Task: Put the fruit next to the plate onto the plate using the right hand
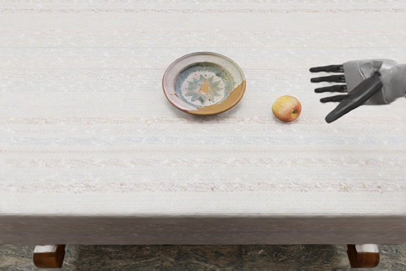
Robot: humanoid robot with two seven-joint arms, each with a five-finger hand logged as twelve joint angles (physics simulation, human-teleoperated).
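Nearest me runs the table's front edge, with two wooden legs showing below it. Over the table's right side hangs my right hand, fingers spread and straight, pointing left, the thumb lower and angled down, gripping nothing. Just left of the fingertips, apart from them, the apple sits on the table. Further left, near the apple but not touching it, lies the plate, glazed with a star-like pattern in its middle.

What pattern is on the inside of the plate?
The plate shows a blue-green star-like flower motif at its centre, with a tan-orange glazed patch on the lower right rim, in the head view.
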